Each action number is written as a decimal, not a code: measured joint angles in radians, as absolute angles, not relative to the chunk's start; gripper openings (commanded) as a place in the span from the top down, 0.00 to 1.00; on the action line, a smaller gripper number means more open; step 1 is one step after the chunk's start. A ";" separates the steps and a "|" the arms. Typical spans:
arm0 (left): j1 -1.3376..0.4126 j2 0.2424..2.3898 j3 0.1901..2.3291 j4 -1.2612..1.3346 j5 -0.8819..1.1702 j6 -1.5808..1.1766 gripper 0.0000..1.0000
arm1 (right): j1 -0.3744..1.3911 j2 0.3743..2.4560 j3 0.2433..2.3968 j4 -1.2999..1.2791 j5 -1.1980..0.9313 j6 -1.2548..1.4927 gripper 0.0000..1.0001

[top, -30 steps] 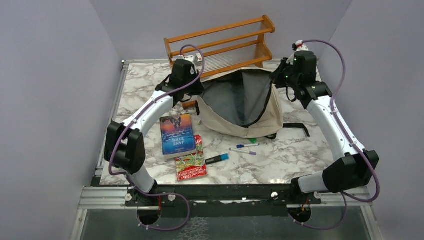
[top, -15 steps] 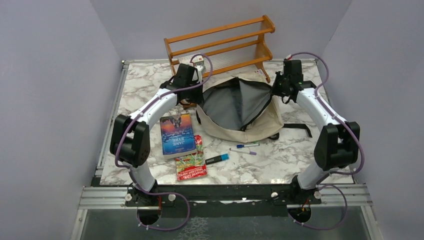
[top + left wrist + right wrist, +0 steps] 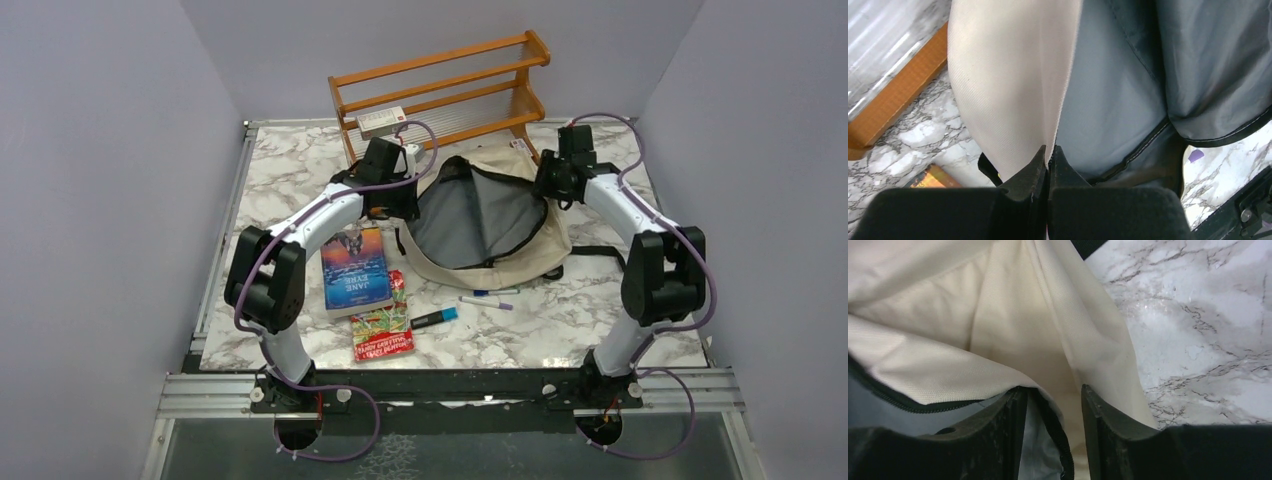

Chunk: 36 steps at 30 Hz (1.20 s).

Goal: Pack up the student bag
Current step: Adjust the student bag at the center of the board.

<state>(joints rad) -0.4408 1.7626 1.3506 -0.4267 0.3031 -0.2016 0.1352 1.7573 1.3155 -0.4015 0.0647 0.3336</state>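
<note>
Both arms have sunk since a second ago, letting the mouth sag. My left pincer [image 3: 1048, 152] is clamped on the rim of the student bag [image 3: 490, 265] at its 9 o'clock. My right pincer [image 3: 1050, 395] stands apart, straddling the rim at 3. The bag lies toward 12 o'clock on the desk [image 3: 290, 170]. It looks soft and floppy, so I'd grip the zipper hem.

One student bag [image 3: 500, 262], one rack [image 3: 440, 85], one book [image 3: 355, 270], one snack packet [image 3: 382, 322], one marker [image 3: 433, 319], two pens [image 3: 495, 292] [image 3: 487, 301].
</note>
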 measured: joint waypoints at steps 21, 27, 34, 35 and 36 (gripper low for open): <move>-0.443 1.774 1.338 -0.385 0.360 -0.232 1.00 | 0.314 1.427 1.346 -0.460 -0.113 0.334 0.53; -0.443 1.775 1.335 -0.382 0.364 -0.231 1.00 | 0.472 1.453 1.244 -0.417 -0.178 0.386 0.57; -0.443 1.775 1.333 -0.382 0.364 -0.231 1.00 | 0.471 1.499 1.083 -0.420 -0.037 0.410 0.52; -0.443 1.775 1.333 -0.382 0.365 -0.231 1.00 | 0.471 1.509 1.075 -0.421 -0.010 0.411 0.52; -0.443 1.775 1.333 -0.382 0.365 -0.231 1.00 | 0.471 1.522 1.070 -0.422 0.021 0.411 0.51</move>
<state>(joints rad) -0.4427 1.7752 1.3327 -0.3824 0.3653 -0.2314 0.4713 1.5223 1.0702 -0.4225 0.0212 0.4110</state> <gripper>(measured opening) 0.013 0.473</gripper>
